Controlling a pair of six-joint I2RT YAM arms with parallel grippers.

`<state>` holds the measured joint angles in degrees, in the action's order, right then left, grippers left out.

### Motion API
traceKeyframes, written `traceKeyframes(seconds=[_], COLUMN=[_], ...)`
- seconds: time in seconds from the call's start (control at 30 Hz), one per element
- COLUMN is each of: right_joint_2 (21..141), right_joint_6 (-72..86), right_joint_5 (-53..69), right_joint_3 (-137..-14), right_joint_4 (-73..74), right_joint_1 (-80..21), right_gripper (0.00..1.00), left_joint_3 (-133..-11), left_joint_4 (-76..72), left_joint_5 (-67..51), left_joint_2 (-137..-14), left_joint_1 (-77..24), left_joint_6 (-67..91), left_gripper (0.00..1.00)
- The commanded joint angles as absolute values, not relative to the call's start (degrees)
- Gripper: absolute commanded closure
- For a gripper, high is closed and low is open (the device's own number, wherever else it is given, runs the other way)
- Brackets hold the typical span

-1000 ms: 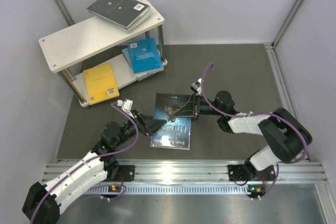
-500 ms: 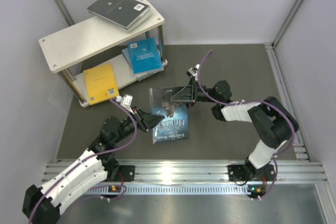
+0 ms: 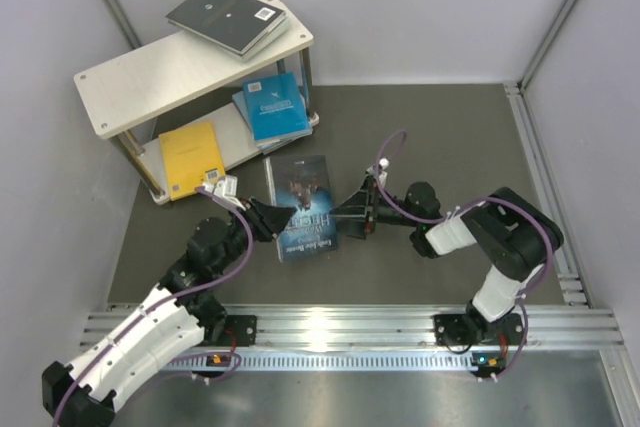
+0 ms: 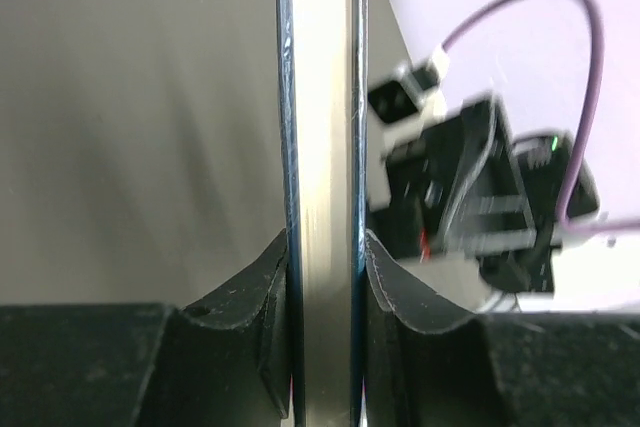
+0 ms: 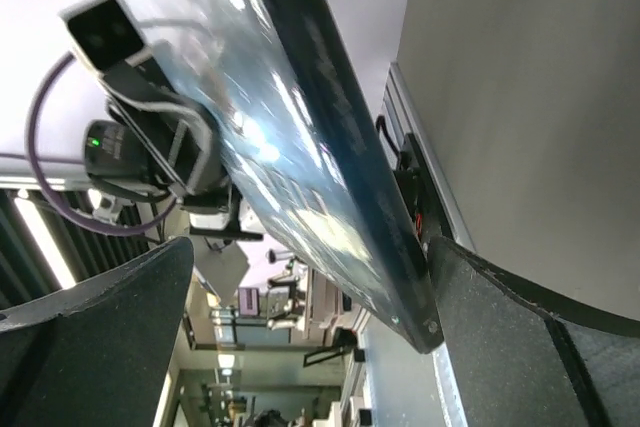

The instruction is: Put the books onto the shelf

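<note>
From above, the shelf [image 3: 150, 77] stands at the back left of the tabletop [image 3: 450, 137]. Two dark books [image 3: 225, 15] lie in a pile on the far end of its top board. On its low board lie blue books [image 3: 275, 105] and, at the near end, a yellow book [image 3: 192, 159]. A night-sky book [image 3: 303, 197] is just in front of the shelf and not on it. I cannot tell if it rests on the tabletop. The left fingers [image 3: 268, 219] are clamped on the edge of this book that is nearest the yellow book. The right fingers [image 3: 352, 209] are on the side of the book away from the shelf. They are spread wide, close by its edge.

In the left wrist view, the night-sky book [image 4: 320, 147] is seen from its thin edge and runs straight up the middle. The left fingers [image 4: 245, 292] press on it, one on each side. Past the book, the right arm [image 4: 470, 197] looks blurry.

In the right wrist view, the night-sky book [image 5: 300, 147] slants between the right fingers [image 5: 520, 347], which are far apart. Its corner is just beside the finger on the tabletop side. I cannot tell if they touch. The other finger is well apart from it. Behind the book is the left arm [image 5: 140, 147].
</note>
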<state>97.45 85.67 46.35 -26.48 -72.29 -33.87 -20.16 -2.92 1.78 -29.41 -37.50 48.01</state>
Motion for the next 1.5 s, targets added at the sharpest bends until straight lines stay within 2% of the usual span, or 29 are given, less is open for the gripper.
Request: traceKeyframes(seconds=[0.0, 0.13, 0.23, 0.33, 0.37, 0.47, 0.63, 0.67, 0.73, 0.77, 0.83, 0.9, 0.97, 1.0, 1.03, 1.07, 1.1, 1.23, 1.47], right_joint_2=[99.1, 101.8, 102.8, 102.4, 102.1, 101.3, 99.1, 99.0, 98.4, 98.4, 98.2, 98.2, 98.7, 99.1, 99.8, 100.4, 101.3, 104.1, 109.5], right_joint_6=[83.6, 85.0, 86.7, 87.4, 87.8, 88.2, 88.7, 88.9, 89.1, 89.0, 89.1, 89.2, 89.8, 90.1, 90.4, 91.0, 91.4, 92.4, 89.0], right_joint_5=[42.8, 40.8, 40.8, 40.3, 39.7, 38.8, 36.1, 35.3, 34.7, 34.5, 34.4, 34.5, 35.0, 35.2, 35.4, 35.8, 35.9, 37.2, 38.8], right_joint_3=[-27.3, -30.5, -34.9, -36.9, -37.0, -36.9, -36.9, -37.4, -38.3, -39.5, -40.9, -42.7, -44.8, -45.5, -46.2, -47.5, -48.2, -53.1, -66.3], right_joint_4=[-84.8, -85.4, -85.4, -85.4, -85.4, -85.4, -85.4, -85.4, -85.4, -85.4, -85.4, -85.3, -85.2, -85.1, -85.1, -85.0, -85.1, -84.7, -74.6], right_joint_1=[-38.6, -42.0, -44.1, -45.1, -45.1, -45.1, -44.9, -44.9, -44.6, -44.6, -44.1, -43.4, -42.1, -41.5, -40.2, -39.4, -37.9, -35.1, -33.5], right_gripper=[0.0, 0.0, 0.04, 0.16, 0.25, 0.39, 0.56, 0.64, 0.74, 0.84, 0.97, 1.0, 1.0, 1.0, 1.0, 1.0, 1.0, 1.0, 1.0], left_joint_3=[-25.5, -24.0, -21.5, -19.0, -18.6, -17.1, -14.5, -13.8, -13.2, -12.7, -12.4, -12.8, -14.6, -15.4, -16.1, -17.7, -18.5, -21.2, -22.8], left_joint_4=[-14.2, -16.3, -17.1, -16.1, -15.0, -11.3, -8.9, -8.5, -8.6, -8.7, -9.1, -9.1, -8.3, -7.2, -6.4, -5.4, -2.9, 3.1, 10.1], left_joint_5=[6.6, 7.6, 10.9, 15.7, 17.3, 21.1, 23.8, 24.2, 24.3, 24.3, 24.3, 24.3, 23.4, 22.9, 22.3, 22.5, 22.7, 23.9, 24.4], left_joint_2=[-28.3, -28.9, -27.7, -24.5, -23.8, -20.7, -17.7, -17.6, -17.6, -17.8, -18.5, -19.6, -21.5, -22.2, -23.1, -23.3, -23.6, -21.8, -15.3], left_joint_1=[-37.3, -37.3, -37.3, -37.3, -37.3, -37.3, -37.2, -37.3, -37.3, -37.3, -37.3, -37.3, -37.2, -37.3, -37.3, -37.3, -37.2, -37.3, -37.3], left_joint_6=[49.4, 52.0, 54.5, 56.9, 57.6, 59.4, 61.1, 61.3, 62.0, 62.2, 62.0, 60.8, 59.6, 58.1, 57.5, 57.1, 56.3, 54.5, 53.4], left_gripper=[1.0, 1.0, 1.0, 1.0, 1.0, 1.0, 1.0, 1.0, 1.0, 1.0, 1.0, 1.0, 0.85, 0.6, 0.46, 0.36, 0.21, 0.02, 0.01])
